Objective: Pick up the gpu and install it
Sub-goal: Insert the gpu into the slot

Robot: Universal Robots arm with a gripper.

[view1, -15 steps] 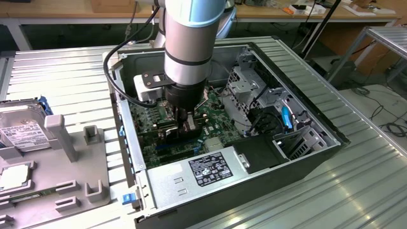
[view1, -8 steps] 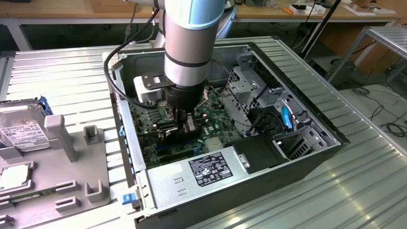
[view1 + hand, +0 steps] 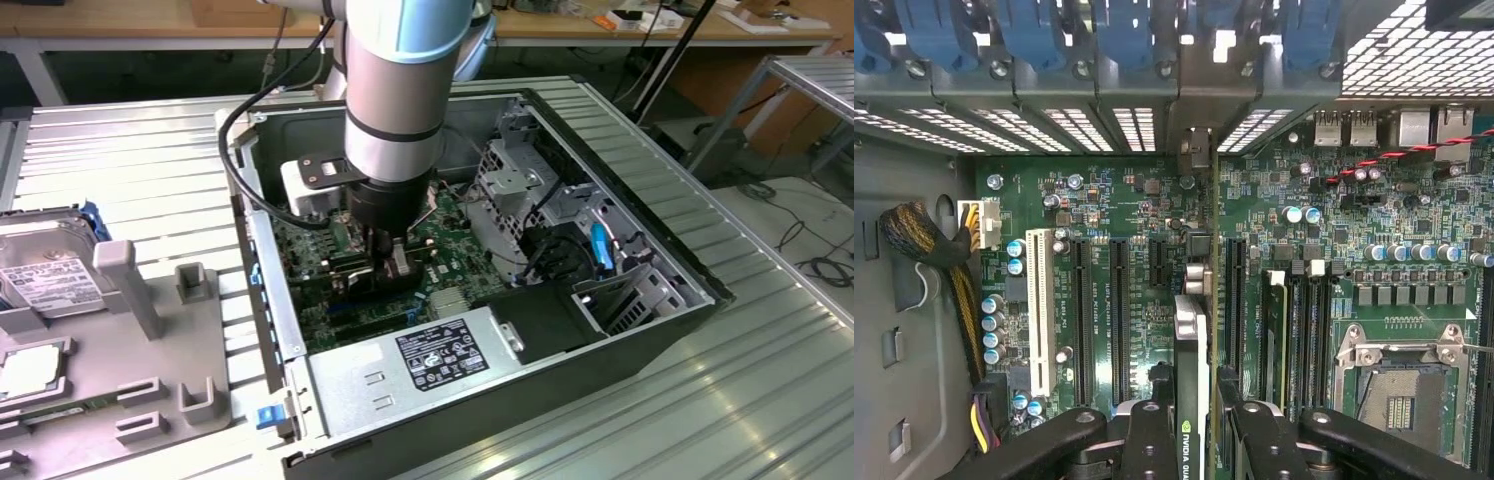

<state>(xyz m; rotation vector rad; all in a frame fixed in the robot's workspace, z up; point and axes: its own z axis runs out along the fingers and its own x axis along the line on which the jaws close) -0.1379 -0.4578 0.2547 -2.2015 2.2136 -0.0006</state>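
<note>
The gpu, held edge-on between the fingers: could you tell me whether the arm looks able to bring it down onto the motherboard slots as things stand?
Probably yes: the gripper holds the gpu above the motherboard, and nothing lies between card and slots.

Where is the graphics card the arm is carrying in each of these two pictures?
Exterior view: the gpu hangs from the gripper, low inside the open computer case, just above the motherboard.
Wrist view: the gpu is seen edge-on between the gripper fingers, over the motherboard slots.
Shared landmark: the green motherboard.
</note>
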